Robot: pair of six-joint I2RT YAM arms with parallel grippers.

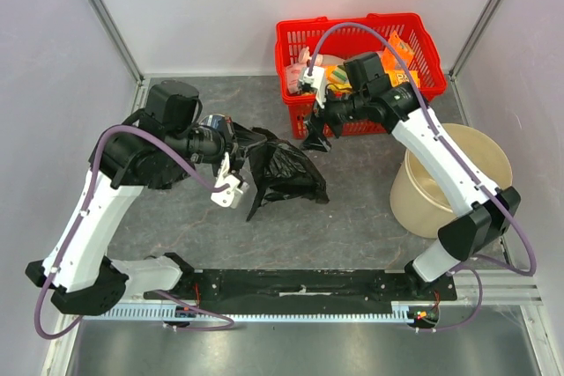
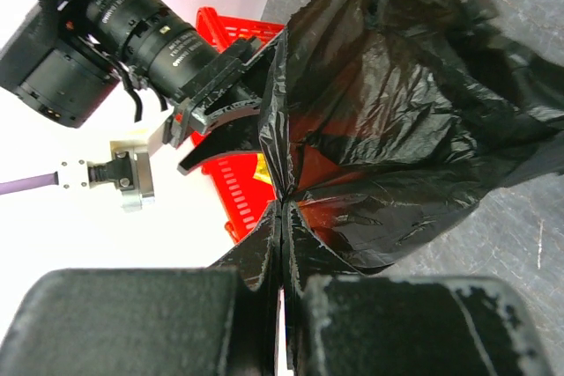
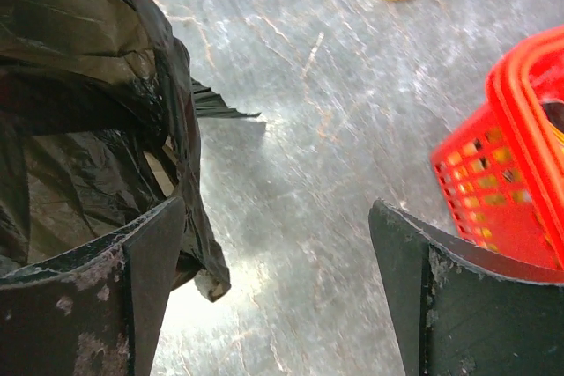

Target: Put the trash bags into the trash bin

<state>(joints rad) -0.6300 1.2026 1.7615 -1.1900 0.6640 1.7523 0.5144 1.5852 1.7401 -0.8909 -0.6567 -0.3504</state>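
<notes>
A crumpled black trash bag (image 1: 284,171) hangs just above the grey table, left of centre. My left gripper (image 1: 249,154) is shut on its edge, and in the left wrist view the two fingers meet on the black plastic (image 2: 282,210), with the bag (image 2: 397,112) bulging beyond them. My right gripper (image 1: 315,140) stands open at the bag's far right side. In the right wrist view its jaws (image 3: 278,226) are wide apart over bare table, and the bag (image 3: 79,112) hangs against the left finger (image 3: 150,248). The beige trash bin (image 1: 454,178) stands at the right.
A red plastic basket (image 1: 423,50) full of packets stands at the back right, close behind my right gripper, and shows in both wrist views (image 3: 511,173) (image 2: 231,191). Grey walls enclose the table on three sides. A metal rail (image 1: 300,310) runs along the near edge.
</notes>
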